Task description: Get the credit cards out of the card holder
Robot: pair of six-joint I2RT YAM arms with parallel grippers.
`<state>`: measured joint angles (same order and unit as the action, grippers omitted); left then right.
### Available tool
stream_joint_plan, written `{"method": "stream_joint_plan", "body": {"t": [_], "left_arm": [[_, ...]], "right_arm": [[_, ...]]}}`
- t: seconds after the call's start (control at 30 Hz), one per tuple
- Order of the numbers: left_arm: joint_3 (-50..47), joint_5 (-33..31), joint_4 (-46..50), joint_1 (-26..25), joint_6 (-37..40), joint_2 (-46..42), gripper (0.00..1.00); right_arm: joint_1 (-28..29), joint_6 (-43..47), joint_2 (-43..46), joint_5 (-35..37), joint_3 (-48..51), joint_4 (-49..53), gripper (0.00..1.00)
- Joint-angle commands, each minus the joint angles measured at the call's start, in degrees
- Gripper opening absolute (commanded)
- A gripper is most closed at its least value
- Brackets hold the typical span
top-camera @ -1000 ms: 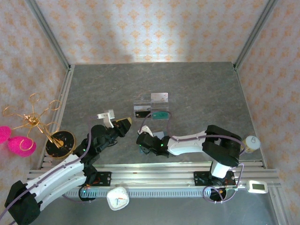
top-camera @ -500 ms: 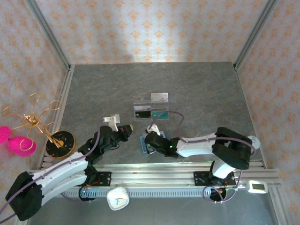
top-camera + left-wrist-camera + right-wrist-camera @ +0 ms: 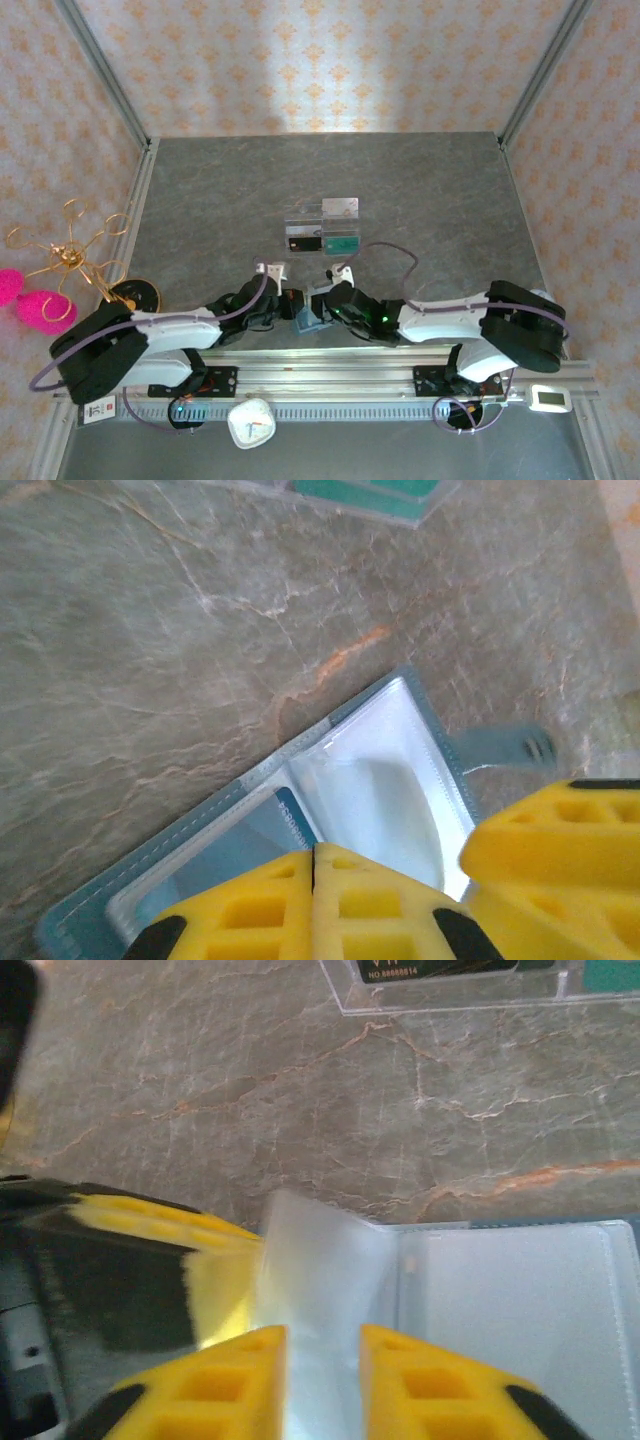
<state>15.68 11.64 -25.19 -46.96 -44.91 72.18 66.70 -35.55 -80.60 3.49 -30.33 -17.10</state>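
surface: grey marbled table (image 3: pixel 420 190) | centre: clear tray (image 3: pixel 322 238), grey card (image 3: pixel 340 207) | near edge: open card holder (image 3: pixel 370 780)

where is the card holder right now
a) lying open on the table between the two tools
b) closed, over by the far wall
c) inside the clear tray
a: the card holder lies open on the grey table with its clear sleeves showing. The left tool and right tool are on either side of it, and it is nearer than the clear tray.
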Motion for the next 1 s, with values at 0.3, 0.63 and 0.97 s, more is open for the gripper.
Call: {"method": "stream_joint_plan", "body": {"t": [0.3,0.63,0.97], "left_arm": [[12.1,4.9,-4.7,-6.6,2.3,17.2,0.00],[9.0,-3.6,-0.8,-6.9,0.5,2.9,0.02],[-3.0,-8.0,9.2,-5.1,-3.6,-11.4,0.00]], "right_arm": [[-0.5,-6.7,26.0,12.3,8.2,10.7,0.37],[-1.3,-3.3,27.4,6.2,8.3,12.0,0.29],[-4.0,5.7,5.9,-7.2,-1.8,7.5,0.21]]}}
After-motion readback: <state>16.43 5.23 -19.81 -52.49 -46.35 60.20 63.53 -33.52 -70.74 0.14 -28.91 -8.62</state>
